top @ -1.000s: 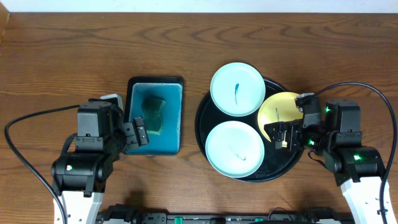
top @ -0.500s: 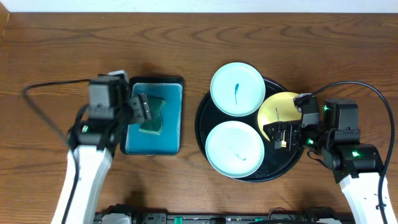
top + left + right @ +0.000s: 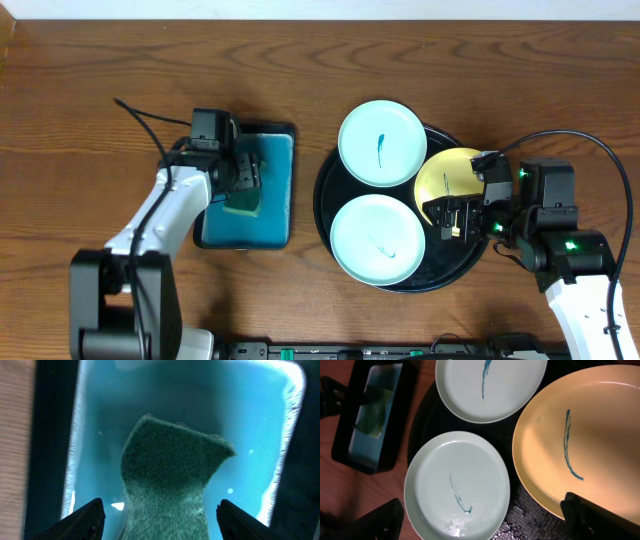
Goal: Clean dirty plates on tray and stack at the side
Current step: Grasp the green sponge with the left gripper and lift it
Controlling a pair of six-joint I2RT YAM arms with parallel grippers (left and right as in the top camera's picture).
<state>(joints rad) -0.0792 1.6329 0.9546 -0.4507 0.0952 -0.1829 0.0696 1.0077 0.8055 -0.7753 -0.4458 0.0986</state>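
While none of the three plates [image 3: 377,240] on the black tray [image 3: 325,195] looked wiped, the left pincer [image 3: 243,178] hung over the sponge [image 3: 170,460].
Left of the black tray, in the teal tray [image 3: 275,215], the sponge lay between that pincer's fingers [image 3: 87,520], which stood apart, one on each side of it. The right pincer [image 3: 492,519] was spread wide and held nothing, at the black tray's right side over the yellow plate [image 3: 445,175]. Every plate showed a blue squiggle and nothing was stacked, so by my reading the whole job remained. The far mint plate [image 3: 381,143] overhung the black tray's rim. Only a narrow strip of tabletop [image 3: 100,80] parted the two trays; beyond the black tray it lay bare, likely stacking room.
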